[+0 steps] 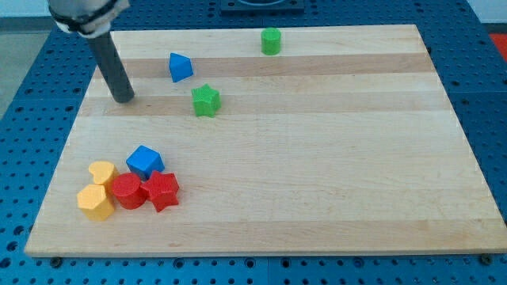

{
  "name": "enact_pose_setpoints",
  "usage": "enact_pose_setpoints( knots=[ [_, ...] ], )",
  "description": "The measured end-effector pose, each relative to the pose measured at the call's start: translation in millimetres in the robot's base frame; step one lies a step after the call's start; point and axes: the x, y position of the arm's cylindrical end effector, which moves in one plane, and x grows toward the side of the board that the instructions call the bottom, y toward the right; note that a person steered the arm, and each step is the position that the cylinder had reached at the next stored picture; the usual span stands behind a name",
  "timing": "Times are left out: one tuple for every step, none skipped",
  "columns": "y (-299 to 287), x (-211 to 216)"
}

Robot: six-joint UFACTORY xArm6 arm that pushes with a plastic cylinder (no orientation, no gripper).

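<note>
My tip (124, 98) rests on the wooden board (317, 158) near its upper left, touching no block. The nearest blocks are the blue triangular block (180, 66) up and to its right and the green star (205, 100) to its right. A blue cube (144, 161) lies well below the tip, against the red cylinder (126, 191) and red star (162, 190). Left of these sit a yellow heart (101, 172) and a yellow hexagonal block (95, 203).
A green cylinder-like block (271, 40) stands near the board's top edge, right of centre. Blue perforated table surface surrounds the board on all sides.
</note>
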Motion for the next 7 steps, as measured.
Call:
enact_pose_setpoints(
  knots=[
    [-6,-37],
    [14,-59],
    [52,-73],
    [84,-89],
    [106,-90],
    [108,-83],
    [102,-63]
  ],
)
